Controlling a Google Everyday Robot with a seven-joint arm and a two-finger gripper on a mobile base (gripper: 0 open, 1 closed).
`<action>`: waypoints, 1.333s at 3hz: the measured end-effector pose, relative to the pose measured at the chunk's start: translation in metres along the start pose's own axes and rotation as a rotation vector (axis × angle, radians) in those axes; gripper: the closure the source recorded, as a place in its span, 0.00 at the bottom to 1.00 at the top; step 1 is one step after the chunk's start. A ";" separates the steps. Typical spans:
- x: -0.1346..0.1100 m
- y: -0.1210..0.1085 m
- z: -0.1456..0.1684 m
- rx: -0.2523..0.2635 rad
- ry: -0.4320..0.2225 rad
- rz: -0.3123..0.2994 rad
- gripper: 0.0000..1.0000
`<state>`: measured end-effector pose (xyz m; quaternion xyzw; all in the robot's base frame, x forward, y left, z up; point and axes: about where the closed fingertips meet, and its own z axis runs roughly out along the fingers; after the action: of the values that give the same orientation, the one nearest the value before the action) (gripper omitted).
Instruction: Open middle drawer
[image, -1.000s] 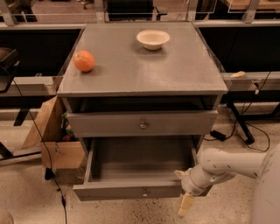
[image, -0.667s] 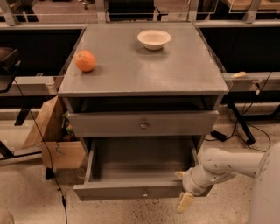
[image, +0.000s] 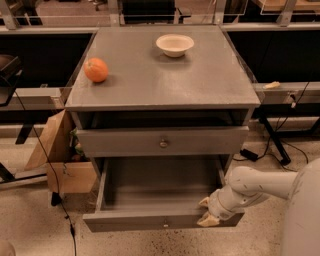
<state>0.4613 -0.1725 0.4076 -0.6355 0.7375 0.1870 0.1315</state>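
The grey cabinet (image: 160, 80) has one drawer pulled far out at the bottom of what I can see. I take this for the middle drawer (image: 150, 220). Its inside is bare, and a small knob shows low on its front. Above it a shut drawer front (image: 125, 141) carries a round metal knob (image: 163, 143). My gripper (image: 205, 211), on a white arm coming in from the right, sits at the right end of the open drawer's front. Its pale fingertips (image: 204, 202) are closing on the drawer's front edge. Anything below the open drawer is hidden.
An orange (image: 96, 69) and a white bowl (image: 174, 44) sit on the cabinet top. A cardboard box (image: 60, 160) leans against the cabinet's left side, with cables on the floor. Dark desk frames and cables stand to the right and behind.
My gripper has stayed at the open drawer's right front corner, its fingers closing toward the front edge. The drawer has stayed pulled out.
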 end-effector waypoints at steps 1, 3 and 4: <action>-0.001 -0.003 -0.001 -0.001 0.000 0.000 0.86; 0.001 -0.001 -0.002 -0.011 0.000 0.006 1.00; 0.005 0.010 -0.002 -0.024 0.000 0.002 1.00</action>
<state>0.4510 -0.1764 0.4079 -0.6362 0.7360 0.1960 0.1235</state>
